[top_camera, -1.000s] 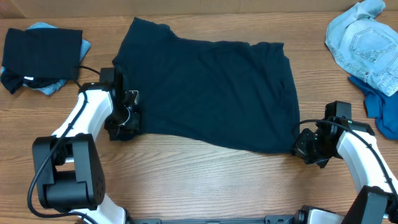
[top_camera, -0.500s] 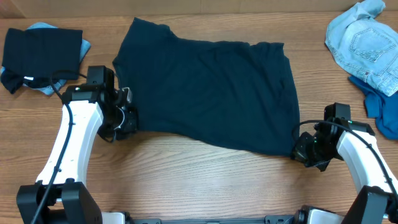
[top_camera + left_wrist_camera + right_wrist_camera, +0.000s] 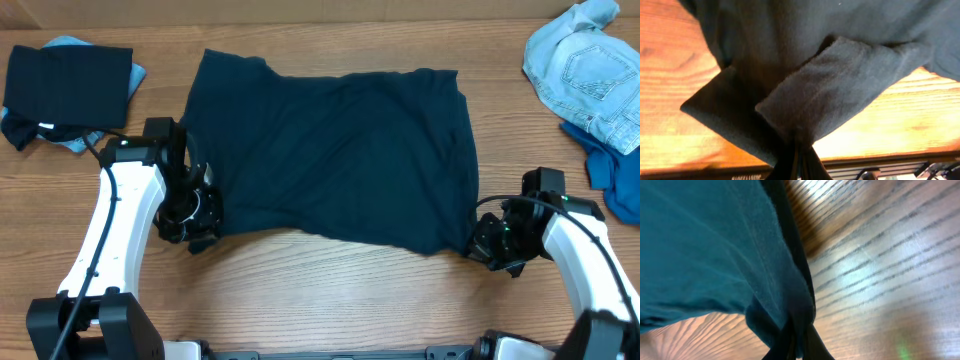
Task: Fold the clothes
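Right at the fingertips, the left claw (image 3: 797, 160) is clenching the near left corner of the navy shirt (image 3: 330, 150), and the cloth is bunching into a thick fold where the jaws are meeting. The right claw (image 3: 797, 340) is pinching the opposite near corner in the same way, with the hem gathering into a narrow tuck between its jaws. Both are probably gripping at the corners so that the shirt can be pulled nearer and straightened flat on the table.

Beyond both claws, the shirt is lying spread flat on the wooden tabletop (image 3: 330, 295), reaching away from them, its near edge sagging a little between the two grips. Bare wood is showing just behind each claw.

Farther off, past the left claw and to its outer side, a folded black garment (image 3: 68, 80) is resting on a pale blue piece (image 3: 72, 143). It looks like an already finished piece set aside. A small white tag (image 3: 45, 126) is showing at its edge, too small to read. Well away from the right claw, on its far outer side, a crumpled pale denim garment (image 3: 580, 65) is lying over a mid-blue piece (image 3: 610, 170), apparently waiting its turn. Some print at the bottom edge of the left wrist view is too blurred to make out.
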Available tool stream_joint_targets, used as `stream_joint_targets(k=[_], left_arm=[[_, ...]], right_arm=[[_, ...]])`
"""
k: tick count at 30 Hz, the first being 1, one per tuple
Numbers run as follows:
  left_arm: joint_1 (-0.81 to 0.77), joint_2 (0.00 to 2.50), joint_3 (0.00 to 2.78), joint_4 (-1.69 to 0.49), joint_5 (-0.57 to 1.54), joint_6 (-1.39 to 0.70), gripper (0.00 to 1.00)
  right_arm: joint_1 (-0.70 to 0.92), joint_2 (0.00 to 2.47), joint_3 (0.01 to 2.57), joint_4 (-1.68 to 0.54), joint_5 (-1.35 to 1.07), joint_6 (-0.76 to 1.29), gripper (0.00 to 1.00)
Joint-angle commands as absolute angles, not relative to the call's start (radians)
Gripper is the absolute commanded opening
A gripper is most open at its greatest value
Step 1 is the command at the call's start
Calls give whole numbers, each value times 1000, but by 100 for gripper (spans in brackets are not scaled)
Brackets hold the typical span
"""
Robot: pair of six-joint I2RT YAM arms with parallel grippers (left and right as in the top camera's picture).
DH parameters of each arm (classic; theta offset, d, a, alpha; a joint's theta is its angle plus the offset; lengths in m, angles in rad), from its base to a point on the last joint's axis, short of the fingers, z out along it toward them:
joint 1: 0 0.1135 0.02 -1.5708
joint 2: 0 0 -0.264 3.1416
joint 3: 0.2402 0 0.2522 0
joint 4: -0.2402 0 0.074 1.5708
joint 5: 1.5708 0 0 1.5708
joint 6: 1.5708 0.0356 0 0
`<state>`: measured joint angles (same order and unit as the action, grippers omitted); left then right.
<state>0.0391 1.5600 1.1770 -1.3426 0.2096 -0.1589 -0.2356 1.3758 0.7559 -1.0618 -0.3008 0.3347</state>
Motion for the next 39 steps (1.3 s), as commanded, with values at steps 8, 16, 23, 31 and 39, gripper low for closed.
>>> stream_joint_targets(k=[8, 16, 23, 31, 39], left_arm=[[32, 1552, 1191, -1427, 14, -203, 4], [35, 1520, 1191, -1450, -30, -206, 4], [34, 1518, 1191, -1458, -26, -206, 4], [17, 1499, 1191, -1413, 38, -153, 4], [-40, 1334, 1192, -1281, 45, -154, 4]], right_arm=[[-238, 1103, 750, -1132, -316, 424, 4], [-238, 1064, 750, -1184, -319, 480, 4], [-238, 1029, 752, -1195, -332, 498, 4], [-238, 948, 754, -1178, -331, 491, 4], [-238, 923, 755, -1124, -316, 471, 4]])
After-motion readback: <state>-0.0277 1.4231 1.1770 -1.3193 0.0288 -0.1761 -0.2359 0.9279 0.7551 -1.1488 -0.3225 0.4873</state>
